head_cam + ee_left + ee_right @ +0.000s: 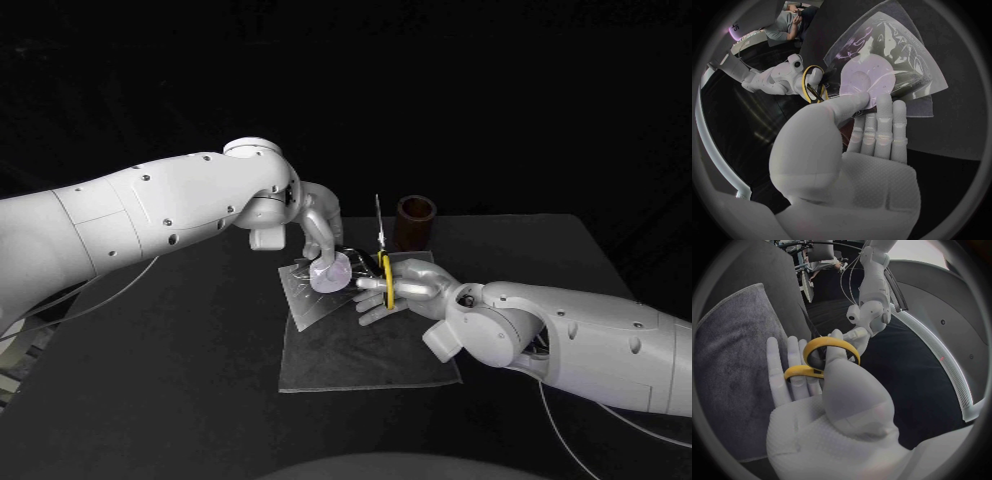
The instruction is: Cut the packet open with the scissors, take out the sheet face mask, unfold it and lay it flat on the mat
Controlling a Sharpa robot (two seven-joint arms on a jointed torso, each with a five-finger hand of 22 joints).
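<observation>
Left hand [320, 238]: thumb and fingers are pinching the packet [310, 295], clamped together on it.
Packet: is hanging tilted over the far end of the grey mat [368, 355], just beside the scissors [384, 268].
Right hand [401, 292]: fingers are gripping the scissors by the yellow handles, blades pointing away from the robot.
Brown cup [415, 222]: is standing upright on the table [173, 380], beyond the mat.

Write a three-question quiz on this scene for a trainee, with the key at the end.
1. True or false: the scissors lie flat on the mat.
2. What does the left hand grip? A. the packet B. the brown cylinder C. the mat
3. Fill in: the scissors' handles are ___.
Key: 1. False, the right hand holds them. 2. A. 3. yellow.
</observation>
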